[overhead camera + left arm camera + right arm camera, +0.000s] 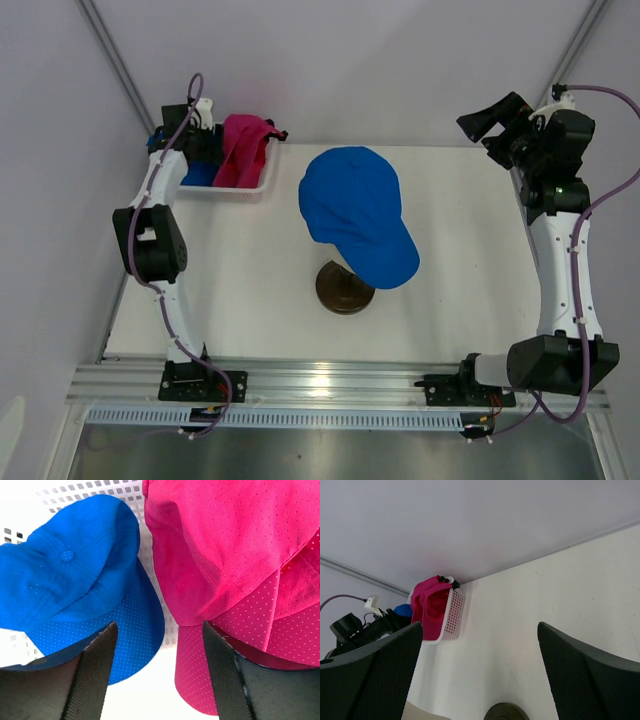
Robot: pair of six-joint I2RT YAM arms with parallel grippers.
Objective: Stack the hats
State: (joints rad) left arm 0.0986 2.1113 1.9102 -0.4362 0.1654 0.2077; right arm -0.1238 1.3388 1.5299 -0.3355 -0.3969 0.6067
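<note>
Two cloth caps, royal blue [70, 570] and magenta pink [225, 555], lie in your white mesh basket [240, 192] under the open, empty left claw [160, 635]; third blue cap [355, 215] tops the dark stand [345, 290]; right claw [480, 645] gapes empty.

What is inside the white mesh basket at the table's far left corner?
A royal blue cap and a magenta cap lie side by side in the basket. Anything beneath them is covered by their cloth.
</note>
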